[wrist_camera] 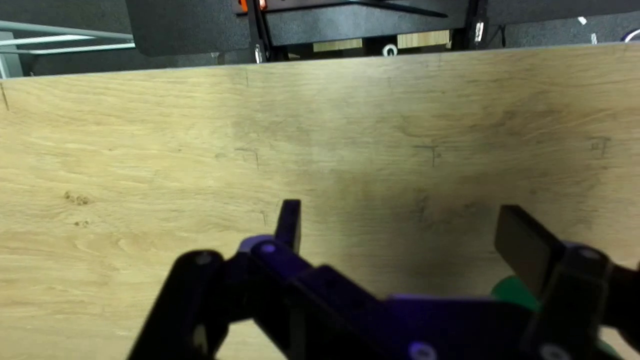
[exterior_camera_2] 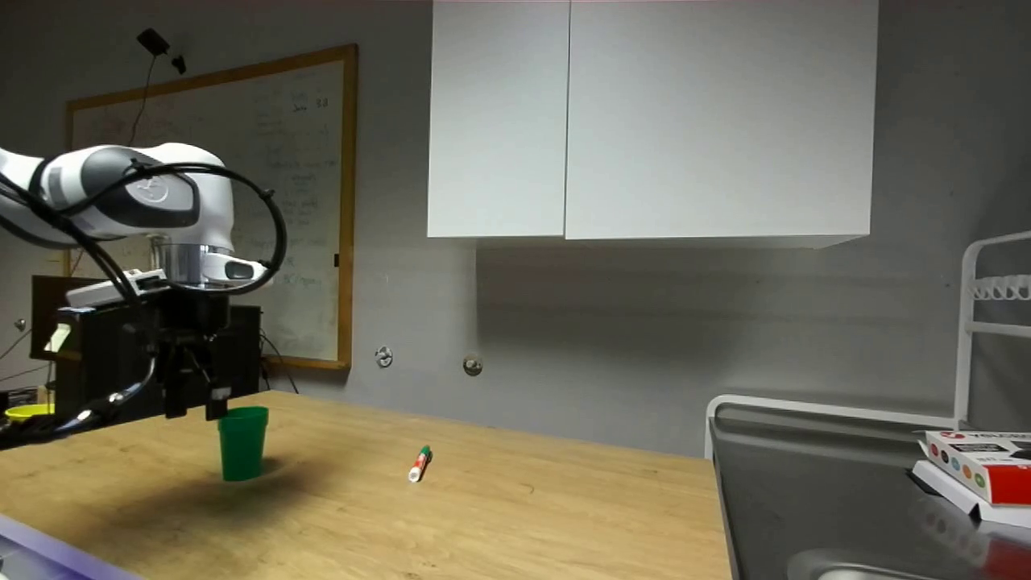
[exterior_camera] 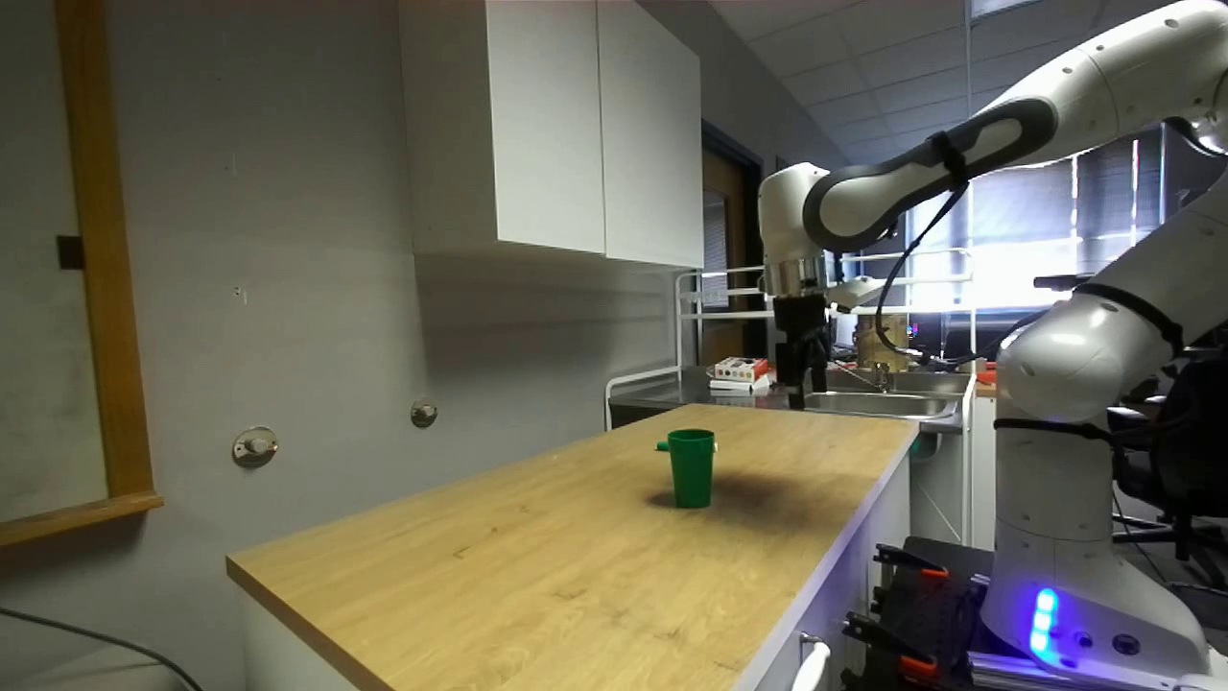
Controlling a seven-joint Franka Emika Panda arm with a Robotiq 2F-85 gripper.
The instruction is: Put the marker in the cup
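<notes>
The green cup (exterior_camera: 692,470) stands upright on the wooden countertop (exterior_camera: 537,566); it also shows in an exterior view (exterior_camera_2: 242,445). In the wrist view only a part of the cup (wrist_camera: 512,291) shows behind a finger. The marker (exterior_camera_2: 420,466), white and red with a green cap, lies on the countertop apart from the cup. In an exterior view the cup hides its middle and only the marker's green end (exterior_camera: 662,446) and white end stick out. The marker is out of the wrist view. My gripper (wrist_camera: 400,206) is open and empty above the countertop; it shows in both exterior views (exterior_camera: 804,389) (exterior_camera_2: 196,409).
White wall cabinets (exterior_camera_2: 652,121) hang above the countertop's back side. A dark counter with a sink (exterior_camera: 878,403) and a red and white box (exterior_camera_2: 979,466) adjoins one end. Black clamps (exterior_camera: 892,643) sit by the robot's base along the countertop's edge.
</notes>
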